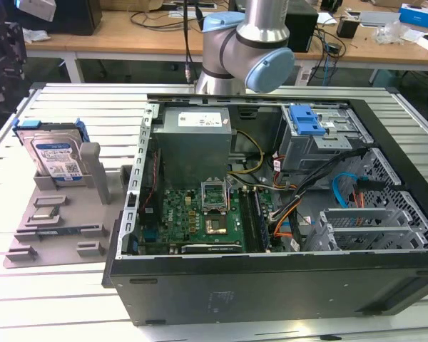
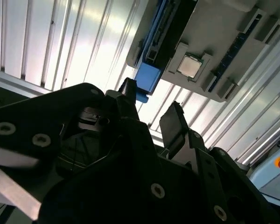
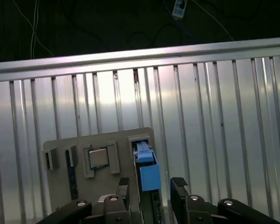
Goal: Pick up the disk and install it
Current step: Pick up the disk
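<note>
Jaws: spread in both wrist views, pinching nothing; you see the disk's blue edge between the black fingertips (image 3: 179,184).
Disk: the disk (image 1: 53,153) stands on edge in a slot of the grey holder (image 1: 57,221), upper left of the exterior view, label facing the camera; its blue frame also shows in both wrist views (image 3: 149,176) (image 2: 147,77).
Chip: a small square chip (image 3: 99,157) lies in a pocket of the holder, just beside the disk.
Case: an open computer case (image 1: 271,274) lies on the ribbed metal table (image 1: 78,107), at the exterior view's right of the holder, circuit board (image 1: 200,214) exposed.
Arm: the arm (image 1: 250,43) rises behind the case, top centre.
Background: a wooden table (image 1: 128,35) stands beyond.
</note>
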Robot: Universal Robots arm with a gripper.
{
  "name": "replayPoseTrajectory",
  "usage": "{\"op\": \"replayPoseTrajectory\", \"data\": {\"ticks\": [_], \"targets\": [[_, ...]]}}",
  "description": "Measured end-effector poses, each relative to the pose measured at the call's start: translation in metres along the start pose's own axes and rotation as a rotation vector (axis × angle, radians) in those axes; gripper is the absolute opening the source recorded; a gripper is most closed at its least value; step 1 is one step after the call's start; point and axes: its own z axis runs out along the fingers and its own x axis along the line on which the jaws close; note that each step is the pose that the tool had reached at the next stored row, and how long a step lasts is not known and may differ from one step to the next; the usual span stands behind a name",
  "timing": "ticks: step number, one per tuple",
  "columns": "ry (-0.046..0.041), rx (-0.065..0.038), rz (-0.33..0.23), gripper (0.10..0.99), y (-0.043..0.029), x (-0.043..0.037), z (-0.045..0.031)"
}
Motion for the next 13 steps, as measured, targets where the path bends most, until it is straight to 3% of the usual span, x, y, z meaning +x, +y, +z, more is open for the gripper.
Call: {"op": "replayPoseTrajectory", "data": {"ticks": [4,13], "targets": [[0.0046,-0.002,-0.071,0.482,-0.0030,0.0001,0.0096],[0.0063,-0.002,-0.110,0.482,-0.0112,-0.0001,0.0303]]}}
